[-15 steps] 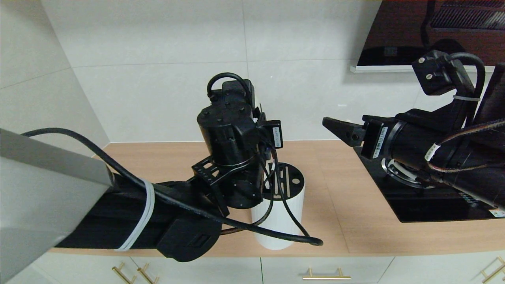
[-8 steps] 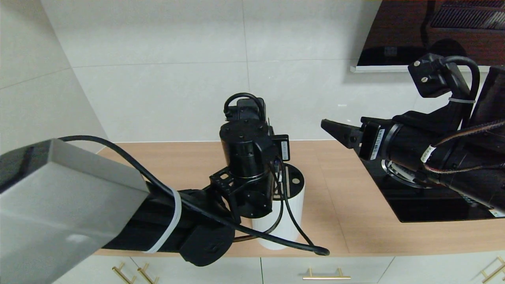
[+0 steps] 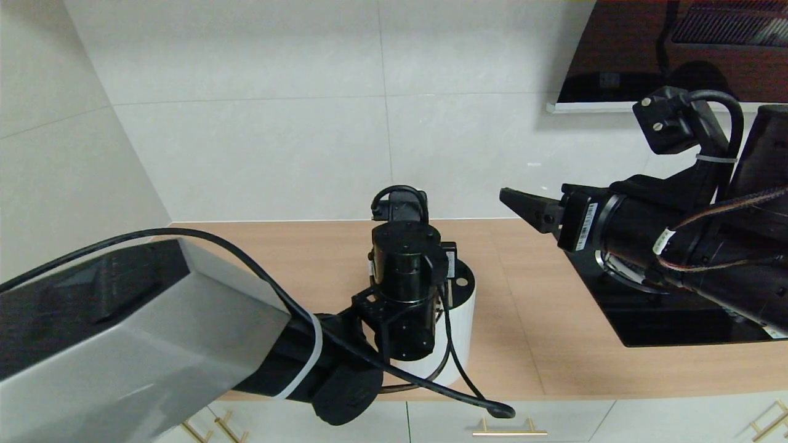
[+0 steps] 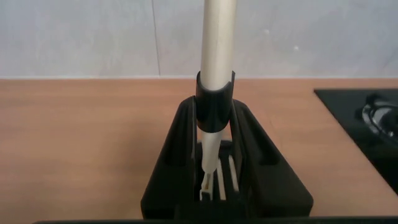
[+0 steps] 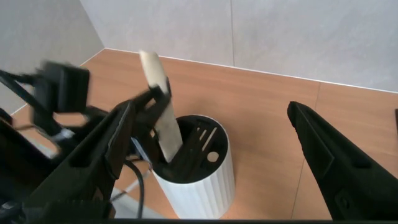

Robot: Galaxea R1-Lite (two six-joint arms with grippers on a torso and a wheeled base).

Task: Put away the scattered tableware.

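A white cylindrical holder [image 3: 460,311] with a black slotted top stands near the wooden counter's front edge. My left gripper [image 4: 214,107] is held level at its top, shut on a cream-handled utensil [image 4: 216,43] with a black collar. The utensil's thin lower end reaches down into a slot of the holder's top. In the right wrist view the cream handle [image 5: 155,78] sticks up from the holder [image 5: 199,177], with the left gripper around it. My right gripper [image 5: 212,111] is open and holds nothing. It hovers above the counter to the right of the holder [image 3: 526,206].
A black hob [image 3: 652,314] with a burner lies in the counter at the right, under a dark range hood [image 3: 671,49]. A tiled wall closes the back. Bare wooden counter [image 3: 258,258] stretches to the left of the holder. Drawers with brass handles [image 3: 508,431] sit below.
My left arm has swung right and down, bringing the utensil over and into the holder's top. The right arm has shifted only slightly.
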